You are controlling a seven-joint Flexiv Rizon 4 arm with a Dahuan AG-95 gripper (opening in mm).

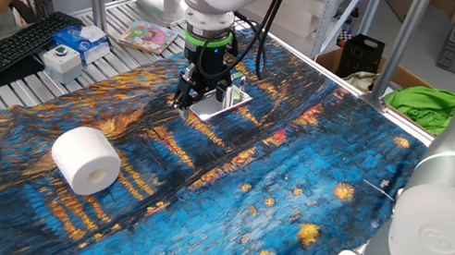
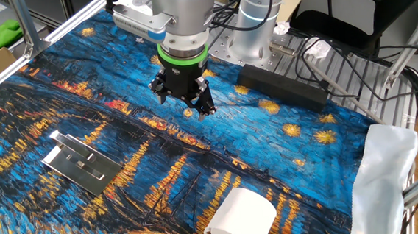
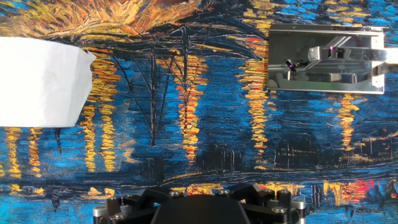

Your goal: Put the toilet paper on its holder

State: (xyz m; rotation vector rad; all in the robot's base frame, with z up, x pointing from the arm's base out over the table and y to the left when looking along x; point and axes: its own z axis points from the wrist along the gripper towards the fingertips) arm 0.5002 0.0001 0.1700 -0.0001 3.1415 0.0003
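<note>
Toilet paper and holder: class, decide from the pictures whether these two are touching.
Apart. The hand view shows the toilet paper at the left edge and the holder at the right, with patterned cloth between them.

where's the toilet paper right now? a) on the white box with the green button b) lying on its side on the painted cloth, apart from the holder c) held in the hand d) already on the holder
b: the toilet paper lies on its side on the cloth, well away from the holder, and the open hand is empty.
</note>
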